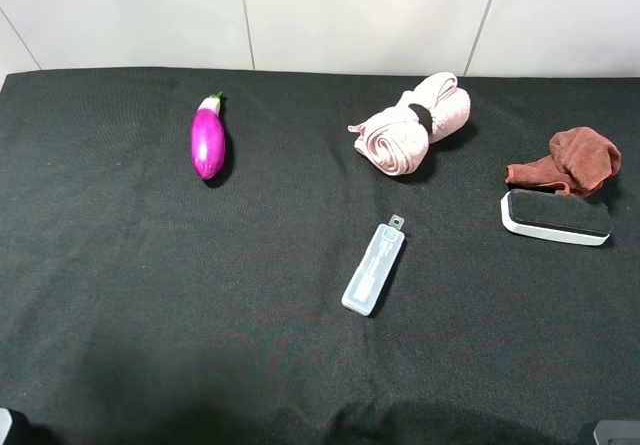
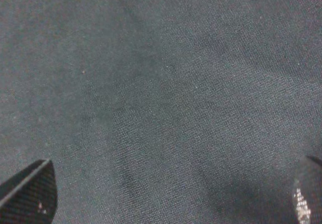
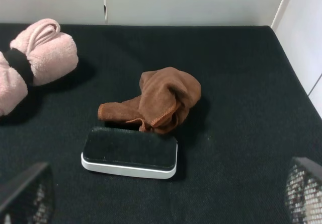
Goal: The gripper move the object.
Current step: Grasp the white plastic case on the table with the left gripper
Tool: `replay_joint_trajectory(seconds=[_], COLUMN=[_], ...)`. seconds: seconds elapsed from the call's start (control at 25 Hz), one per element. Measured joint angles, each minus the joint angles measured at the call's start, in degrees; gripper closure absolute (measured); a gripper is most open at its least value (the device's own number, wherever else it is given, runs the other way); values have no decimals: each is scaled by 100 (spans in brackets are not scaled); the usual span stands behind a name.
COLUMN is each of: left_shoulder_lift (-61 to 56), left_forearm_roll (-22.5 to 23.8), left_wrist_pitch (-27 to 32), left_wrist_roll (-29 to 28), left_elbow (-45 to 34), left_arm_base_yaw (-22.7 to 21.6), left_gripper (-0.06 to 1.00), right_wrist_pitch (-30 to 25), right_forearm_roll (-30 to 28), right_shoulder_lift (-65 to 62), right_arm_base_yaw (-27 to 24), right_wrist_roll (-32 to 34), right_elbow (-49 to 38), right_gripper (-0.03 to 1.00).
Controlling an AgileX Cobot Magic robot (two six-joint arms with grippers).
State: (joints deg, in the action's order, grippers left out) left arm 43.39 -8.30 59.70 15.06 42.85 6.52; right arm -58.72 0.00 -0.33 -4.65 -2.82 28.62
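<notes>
Case between eggplant, eraser (well apart)

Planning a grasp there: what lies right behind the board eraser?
A crumpled brown cloth lies against the far edge of the board eraser. Whether any of it is tucked underneath is hidden.

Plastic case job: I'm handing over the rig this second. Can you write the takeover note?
Left gripper: open, empty, fingers spread over the bare black tablecloth.
Right gripper: open, empty, facing the board eraser and brown cloth; the case is not in its view.
Plastic case: lying flat near the table's middle, tab end toward the far wall, apart from everything else, no gripper near it.
Done: no grasp yet.
Left: bring a gripper over the case, close on it, move it.
</notes>
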Motion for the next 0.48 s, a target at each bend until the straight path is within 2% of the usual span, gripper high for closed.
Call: replay_joint_trajectory(seconds=[0.48], left_shoulder_lift=[1535], left_forearm_roll=[0], left_wrist_pitch=[-478], left_wrist_roll=[-34], left_elbow=[477], left_arm_base_yaw=[1078], left_gripper=[-5], right_wrist_pitch=[0], right_forearm_roll=[0], right_shoulder_lift=[0], right_arm_base_yaw=[0], right_wrist_roll=[0], right_elbow=[0], right_gripper=[27])
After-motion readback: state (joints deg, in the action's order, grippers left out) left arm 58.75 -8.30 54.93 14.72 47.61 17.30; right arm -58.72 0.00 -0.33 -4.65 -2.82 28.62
